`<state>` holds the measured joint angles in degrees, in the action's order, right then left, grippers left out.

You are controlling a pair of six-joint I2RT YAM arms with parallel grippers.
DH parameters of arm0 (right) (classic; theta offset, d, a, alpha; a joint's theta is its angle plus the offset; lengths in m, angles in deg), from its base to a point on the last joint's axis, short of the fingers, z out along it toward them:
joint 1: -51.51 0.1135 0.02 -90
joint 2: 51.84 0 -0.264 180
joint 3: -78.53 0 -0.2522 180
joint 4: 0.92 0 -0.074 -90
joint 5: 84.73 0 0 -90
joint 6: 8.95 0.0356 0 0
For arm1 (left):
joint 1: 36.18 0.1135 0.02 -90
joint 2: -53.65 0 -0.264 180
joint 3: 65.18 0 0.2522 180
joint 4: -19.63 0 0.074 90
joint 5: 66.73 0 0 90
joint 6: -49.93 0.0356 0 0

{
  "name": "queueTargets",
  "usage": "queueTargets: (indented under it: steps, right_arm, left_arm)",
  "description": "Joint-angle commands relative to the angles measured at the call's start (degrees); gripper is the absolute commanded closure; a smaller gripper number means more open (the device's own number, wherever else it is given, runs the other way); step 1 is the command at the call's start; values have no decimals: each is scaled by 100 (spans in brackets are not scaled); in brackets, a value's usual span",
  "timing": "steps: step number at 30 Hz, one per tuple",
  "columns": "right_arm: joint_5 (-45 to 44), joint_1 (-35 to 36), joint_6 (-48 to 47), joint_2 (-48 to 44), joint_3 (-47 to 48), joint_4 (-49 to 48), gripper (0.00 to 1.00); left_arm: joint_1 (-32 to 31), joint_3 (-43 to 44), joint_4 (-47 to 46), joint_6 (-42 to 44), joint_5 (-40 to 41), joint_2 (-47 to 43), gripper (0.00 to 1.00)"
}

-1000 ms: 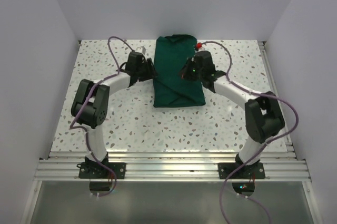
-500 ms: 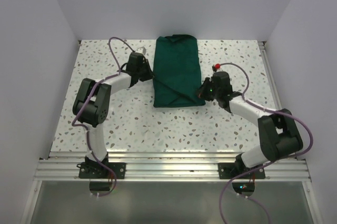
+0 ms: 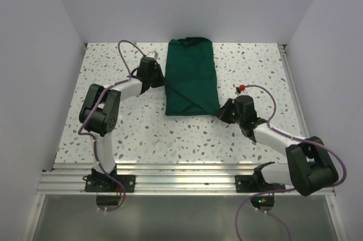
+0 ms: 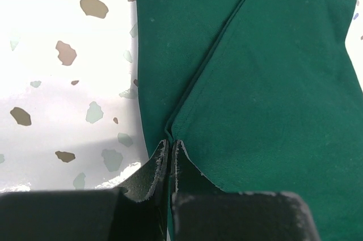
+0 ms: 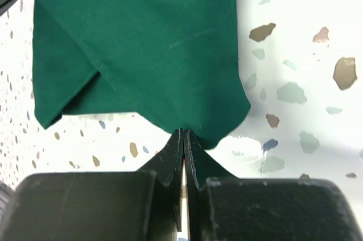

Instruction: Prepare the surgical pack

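Observation:
The surgical pack shows as a folded dark green cloth bundle (image 3: pixel 191 76) lying lengthwise at the middle back of the speckled table. My left gripper (image 3: pixel 163 80) is at the bundle's left edge. In the left wrist view it (image 4: pixel 170 142) is shut, its tips pinching the corner of the diagonal top flap (image 4: pixel 272 82). My right gripper (image 3: pixel 222 114) lies low at the bundle's near right corner. The right wrist view has it (image 5: pixel 184 132) shut, tips just touching the cloth's (image 5: pixel 142 42) rounded corner, nothing held.
White walls close in the table (image 3: pixel 142 133) on the left, back and right. An aluminium rail (image 3: pixel 181 178) carries both arm bases along the near edge. A purple cable with a red tip (image 3: pixel 241 87) loops above the right wrist.
The left gripper has shut at the bundle's left edge. The right arm swung from on top of the bundle down and toward me to its near right corner, staying shut.

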<state>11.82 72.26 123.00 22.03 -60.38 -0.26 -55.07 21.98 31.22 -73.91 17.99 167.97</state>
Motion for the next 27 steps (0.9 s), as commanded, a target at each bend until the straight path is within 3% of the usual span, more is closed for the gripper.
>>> queueTargets:
  steps: [1, 9, 16, 27]
  right_arm:
    - [-303, 16, -134, -311, -44, 325, 100]
    - [-444, -27, -547, -681, 772, 1055, 100]
    - [-365, -115, -785, -40, 1459, 1065, 100]
    - [-232, -63, -390, 111, 177, 247, 100]
  left_arm:
    - [9, 226, -64, 124, 317, 55, 100]
    - [17, 332, 77, 185, 431, 37, 100]
    - [17, 376, 138, 212, 475, 11, 100]
    - [17, 394, 147, 229, 466, 64, 100]
